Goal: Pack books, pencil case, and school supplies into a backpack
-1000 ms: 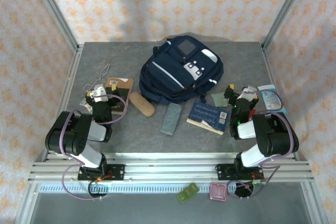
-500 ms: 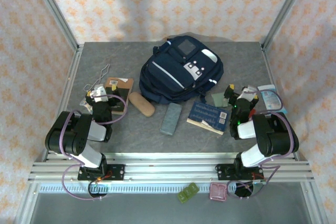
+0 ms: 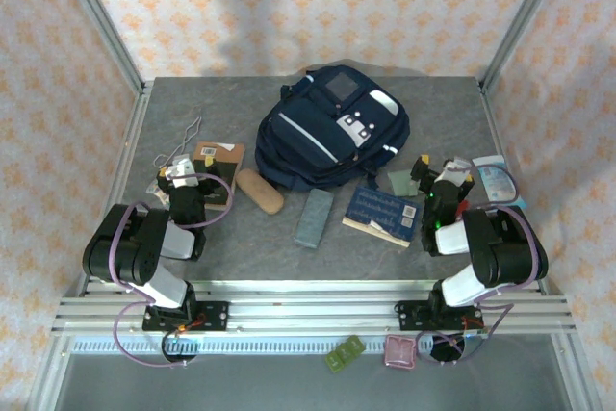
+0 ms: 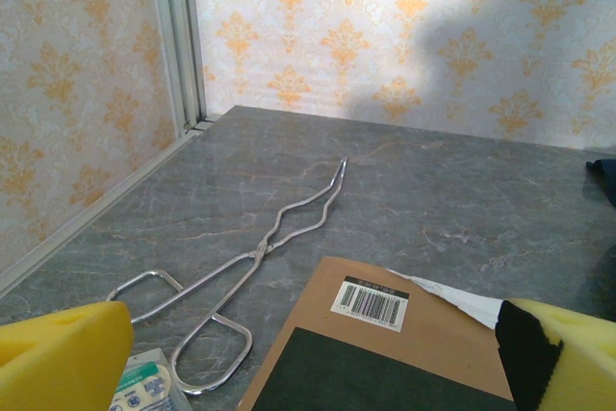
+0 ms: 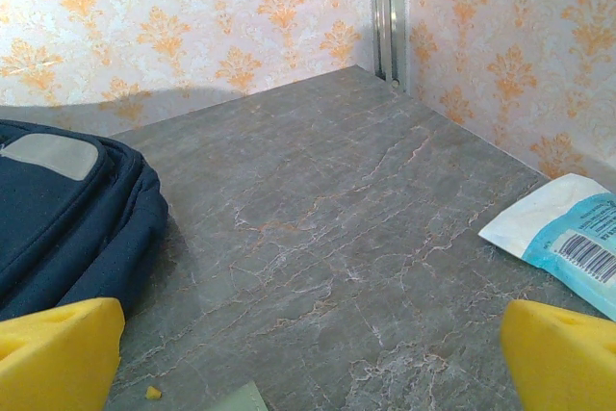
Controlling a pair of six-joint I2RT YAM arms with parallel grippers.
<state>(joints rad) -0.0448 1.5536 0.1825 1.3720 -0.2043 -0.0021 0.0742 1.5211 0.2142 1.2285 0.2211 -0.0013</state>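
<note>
Far centre on the grey stone-look table [image 3: 231,243] lies the large navy-blue fabric backpack [image 3: 332,137]. Nearer, left to right: thin brown book [image 3: 219,163], tan oblong case [image 3: 260,190], grey-blue flat case [image 3: 313,218], dark blue book [image 3: 383,214], small grey-green square [image 3: 400,182]. Left gripper [image 3: 178,177] over the brown book and right gripper [image 3: 438,178] beside the square are both spread wide, holding nothing.

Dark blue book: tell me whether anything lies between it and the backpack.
Nothing visible does. The dark blue book lies right in front of the backpack; the grey-green square piece sits at its far right corner, beside the path.
</note>
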